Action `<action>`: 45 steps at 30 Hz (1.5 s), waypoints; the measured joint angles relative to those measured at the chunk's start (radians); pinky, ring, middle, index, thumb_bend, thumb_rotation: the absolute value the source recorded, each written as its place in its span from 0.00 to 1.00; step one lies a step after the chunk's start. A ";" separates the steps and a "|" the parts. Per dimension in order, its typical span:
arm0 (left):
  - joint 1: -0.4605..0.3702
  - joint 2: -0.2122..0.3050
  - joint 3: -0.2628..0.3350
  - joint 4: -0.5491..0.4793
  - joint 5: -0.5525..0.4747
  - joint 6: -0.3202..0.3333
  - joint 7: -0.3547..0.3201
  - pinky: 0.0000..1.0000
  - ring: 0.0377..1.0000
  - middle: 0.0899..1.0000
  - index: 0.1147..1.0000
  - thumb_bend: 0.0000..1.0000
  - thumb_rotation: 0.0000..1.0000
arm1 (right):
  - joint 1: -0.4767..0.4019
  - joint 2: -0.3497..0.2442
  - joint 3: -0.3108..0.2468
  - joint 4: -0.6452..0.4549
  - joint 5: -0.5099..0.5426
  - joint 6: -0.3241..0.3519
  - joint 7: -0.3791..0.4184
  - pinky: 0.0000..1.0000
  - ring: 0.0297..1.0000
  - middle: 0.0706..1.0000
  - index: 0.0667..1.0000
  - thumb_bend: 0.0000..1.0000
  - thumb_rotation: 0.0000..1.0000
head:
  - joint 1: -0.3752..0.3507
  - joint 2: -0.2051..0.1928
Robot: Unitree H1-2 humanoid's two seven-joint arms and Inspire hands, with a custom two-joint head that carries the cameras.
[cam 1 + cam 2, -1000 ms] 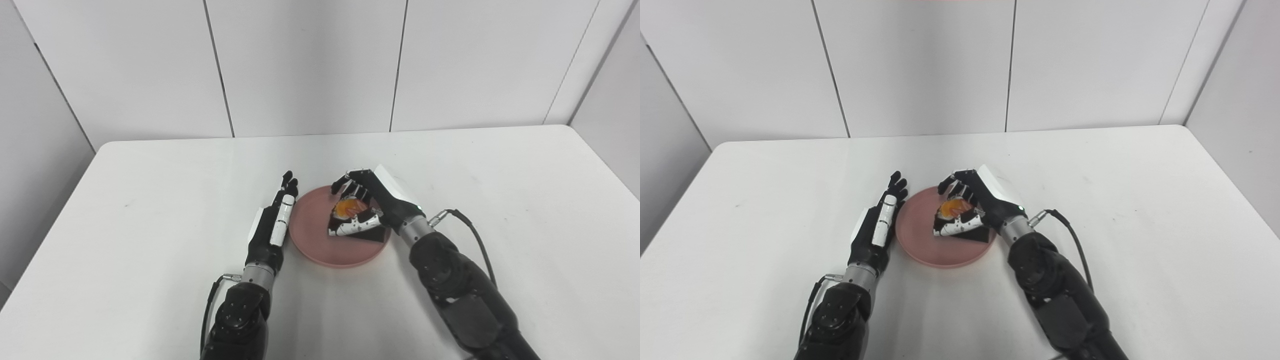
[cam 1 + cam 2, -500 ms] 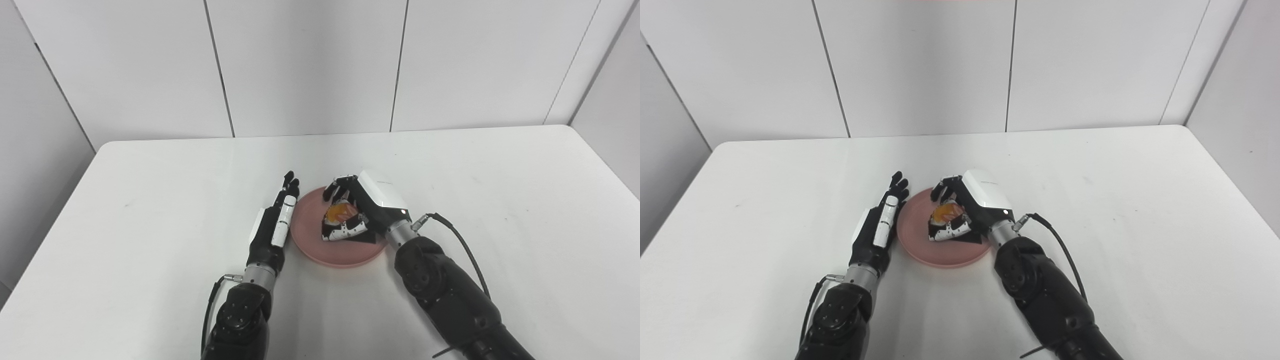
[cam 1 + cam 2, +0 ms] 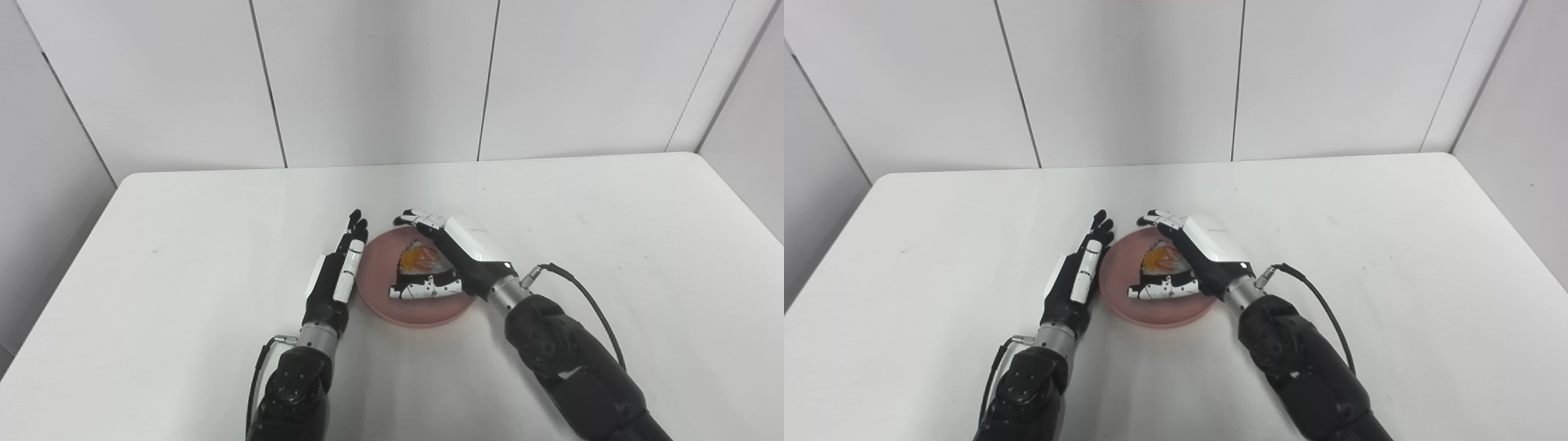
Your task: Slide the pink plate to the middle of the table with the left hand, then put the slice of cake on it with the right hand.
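since the earlier frames the right hand (image 3: pixel 456 260) is seen to have uncurled: its fingers, then wrapped over the slice of cake (image 3: pixel 416 260), are now spread, with the thumb lying low along the near side of the slice and the long fingers stretched past its far side. whether any finger is touching the cake cannot be told; no pinch is seen. the slice is lower and is judged to be resting on the pink plate (image 3: pixel 380 303), right of the plate's centre.

nearest, both forearms are entered from the bottom edge. next, the left hand (image 3: pixel 337 278) is held flat, fingers straight and pressed together, nothing gripped, edge-on just beside the plate's left rim; contact with the rim cannot be confirmed. the plate is placed roughly mid-table (image 3: pixel 184 245), so the slide is judged finished. beyond the hands only bare white table top is seen, up to the wall panels.

step in hand is judged to be the release and withdrawal of the right hand. to be done well: the fingers should be kept wide until clear of the slice, the thumb should be drawn away from the near side without dragging it, and the hand should be lifted up before being pulled back to the right, so the cake is not tipped or pushed off the plate. the left hand is best kept beside the rim as a stop until the right is clear.
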 measured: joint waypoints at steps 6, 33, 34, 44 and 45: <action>0.003 -0.001 0.006 -0.004 -0.002 0.002 0.000 1.00 1.00 1.00 1.00 0.61 1.00 | 0.035 -0.001 -0.031 -0.043 0.022 0.000 0.000 0.91 0.98 1.00 0.97 0.64 0.78 | -0.011 0.002; 0.002 0.017 0.013 -0.006 -0.020 -0.003 -0.008 1.00 1.00 1.00 1.00 0.63 1.00 | 0.159 0.139 -0.316 -0.169 0.398 0.056 -0.016 0.96 1.00 1.00 1.00 0.59 0.99 | 0.035 -0.003; 0.002 0.019 0.013 -0.005 -0.019 -0.003 -0.008 1.00 1.00 1.00 1.00 0.62 1.00 | 0.160 0.145 -0.322 -0.160 0.416 0.056 -0.016 0.97 1.00 1.00 1.00 0.58 0.98 | 0.041 -0.005; 0.001 0.020 0.024 -0.001 -0.022 -0.008 -0.008 1.00 1.00 1.00 1.00 0.60 1.00 | 0.190 0.211 -0.394 -0.122 0.607 0.056 -0.024 1.00 1.00 1.00 1.00 0.56 0.94 | 0.067 -0.009; 0.001 0.020 0.025 -0.001 -0.022 -0.009 -0.008 1.00 1.00 1.00 1.00 0.60 1.00 | 0.190 0.217 -0.399 -0.122 0.617 0.056 -0.026 1.00 1.00 1.00 1.00 0.55 0.95 | 0.067 -0.009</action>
